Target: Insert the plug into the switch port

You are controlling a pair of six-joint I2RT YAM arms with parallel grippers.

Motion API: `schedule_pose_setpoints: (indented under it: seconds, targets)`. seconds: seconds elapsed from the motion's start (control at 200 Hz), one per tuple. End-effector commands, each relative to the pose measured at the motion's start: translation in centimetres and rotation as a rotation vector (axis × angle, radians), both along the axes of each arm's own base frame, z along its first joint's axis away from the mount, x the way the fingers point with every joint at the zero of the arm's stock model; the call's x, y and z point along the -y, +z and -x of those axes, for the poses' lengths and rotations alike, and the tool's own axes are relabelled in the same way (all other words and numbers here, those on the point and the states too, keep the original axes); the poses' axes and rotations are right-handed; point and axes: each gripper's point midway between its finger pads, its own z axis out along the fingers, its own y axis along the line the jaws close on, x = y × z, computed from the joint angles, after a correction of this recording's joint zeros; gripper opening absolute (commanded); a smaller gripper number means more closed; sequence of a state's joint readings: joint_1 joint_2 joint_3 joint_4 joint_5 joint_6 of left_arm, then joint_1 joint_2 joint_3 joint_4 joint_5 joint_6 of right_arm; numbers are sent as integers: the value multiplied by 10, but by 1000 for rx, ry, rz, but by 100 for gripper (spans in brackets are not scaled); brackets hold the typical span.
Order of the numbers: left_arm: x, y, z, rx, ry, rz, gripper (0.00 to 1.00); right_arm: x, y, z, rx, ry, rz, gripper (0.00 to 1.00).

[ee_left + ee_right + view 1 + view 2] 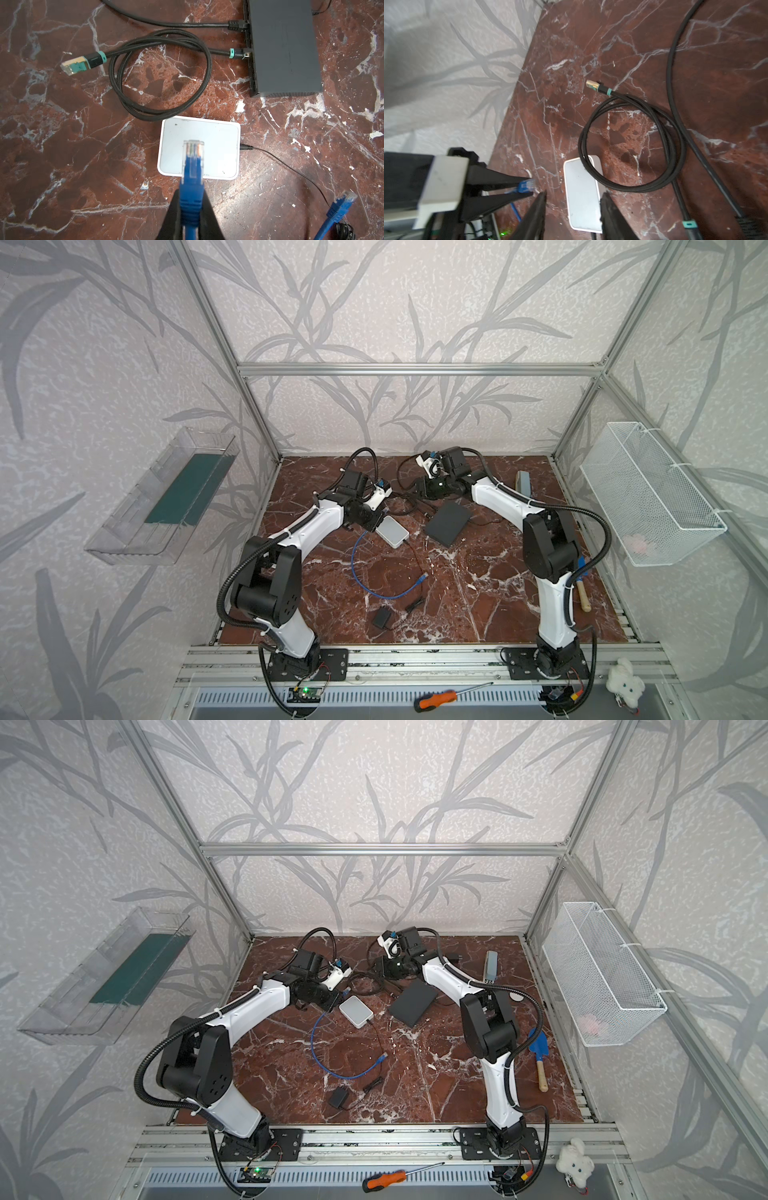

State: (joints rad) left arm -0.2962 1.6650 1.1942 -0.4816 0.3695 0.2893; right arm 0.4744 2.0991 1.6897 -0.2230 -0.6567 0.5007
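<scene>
The plug (pixel 247 147), a tiny black barrel on a thin black cord (pixel 291 166), meets the switch port (pixel 239 147) in the side of the flat white switch (pixel 220 133) lying on the marble worktop (pixel 62 145). The left arm stretches low toward the switch, with the left tool (pixel 192 195) clenched on a blue cable connector (pixel 192 166). The right arm bends over the far worktop, the right tool (pixel 574 193) released with its jaws apart.

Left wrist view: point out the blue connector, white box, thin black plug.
blue connector (pixel 193 151), left wrist view, clear tip
white box (pixel 218 137), left wrist view, top face
thin black plug (pixel 246 147), left wrist view, barrel
</scene>
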Motion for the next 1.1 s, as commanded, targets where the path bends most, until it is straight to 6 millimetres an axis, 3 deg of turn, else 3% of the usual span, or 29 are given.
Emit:
schedule_pose_setpoints:
  seconds: [0.0,0.24,0.63,1.095]
  targets:
    - [7,22,-2,80,-54,29,5,-23,18,17,-171,-16,-152,41]
    - [7,20,-2,81,-56,30,5,-50,5,35,-259,37,-209,41]
    - [6,22,-2,90,-52,27,5,-63,-14,45,-298,65,-198,38]
    - [6,21,-3,93,-40,30,5,-68,-12,49,-318,95,-272,14]
